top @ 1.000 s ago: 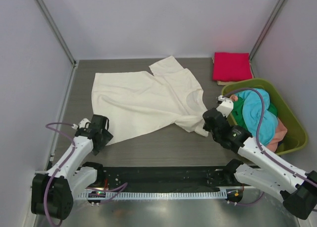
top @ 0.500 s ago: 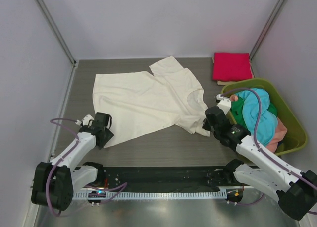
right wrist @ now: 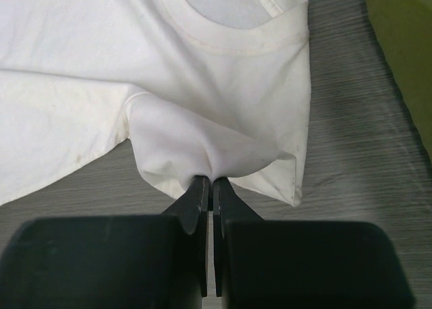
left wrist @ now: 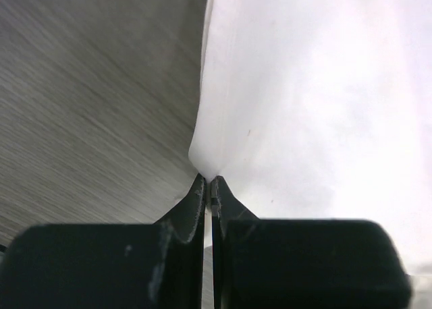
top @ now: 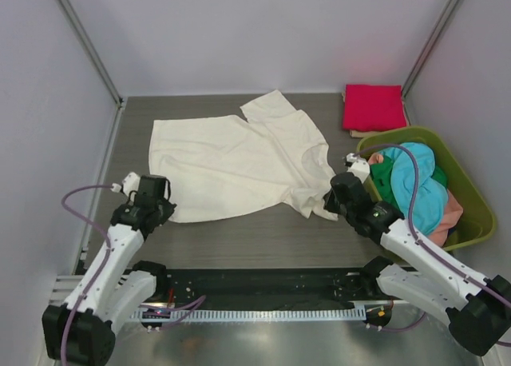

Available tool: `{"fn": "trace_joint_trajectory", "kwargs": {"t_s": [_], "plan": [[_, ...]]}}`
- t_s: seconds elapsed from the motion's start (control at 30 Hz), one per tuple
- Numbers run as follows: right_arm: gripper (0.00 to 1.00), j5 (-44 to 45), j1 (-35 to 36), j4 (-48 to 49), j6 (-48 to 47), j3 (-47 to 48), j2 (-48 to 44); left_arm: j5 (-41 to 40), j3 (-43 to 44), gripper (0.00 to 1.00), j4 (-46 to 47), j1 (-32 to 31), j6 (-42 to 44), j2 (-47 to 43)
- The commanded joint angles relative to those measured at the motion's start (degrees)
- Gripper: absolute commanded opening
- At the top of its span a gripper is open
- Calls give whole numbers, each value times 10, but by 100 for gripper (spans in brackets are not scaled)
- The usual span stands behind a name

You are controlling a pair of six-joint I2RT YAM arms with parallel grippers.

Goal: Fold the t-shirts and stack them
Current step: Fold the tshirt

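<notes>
Cream-white t-shirt [top: 239,162] lies spread on the counter [top: 263,238] left of the basket [top: 476,206]; left tool [left wrist: 208,187] and right tool [right wrist: 209,186] each clamp its near edge, probably to lift it for a fold.

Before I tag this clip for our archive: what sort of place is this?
Probably a robot lab cell: bare walls box in the table, arms are mounted at its edge, shirts fill a basket.

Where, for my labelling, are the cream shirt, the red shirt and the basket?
cream shirt [top: 231,162], top view, middle of its body
red shirt [top: 374,107], top view, centre of the fold
basket [top: 473,210], top view, right inner wall
</notes>
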Motion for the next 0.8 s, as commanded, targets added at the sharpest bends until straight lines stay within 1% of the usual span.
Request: {"fn": "trace_joint_trajectory", "kwargs": {"t_s": [0.0,0.07,0.17,0.3,0.4,0.53,0.6,0.73,0.77], "plan": [[1,-33,-2,8,1,-13,-36,-14,73,0,-80,19,18,-71],[1,-52,-3,-1,13,-22,-60,-12,101,0,-111,26,28,-101],[1,-88,-2,-14,29,-35,-86,-12,124,0,-149,29,35,-121],[1,-141,-1,-23,43,-47,-121,-9,152,0,-178,29,27,-158],[1,-153,-1,-41,57,-52,-148,-23,172,0,-197,30,26,-178],[1,-140,-1,-61,65,-47,-180,-38,186,0,-215,29,33,-194],[1,-132,0,-61,64,-31,-177,-43,183,0,-213,29,38,-194],[1,-120,0,-46,44,11,-127,-52,184,0,-189,29,57,-176],[1,-113,0,-43,38,21,-101,-55,192,0,-183,29,62,-161]]}}
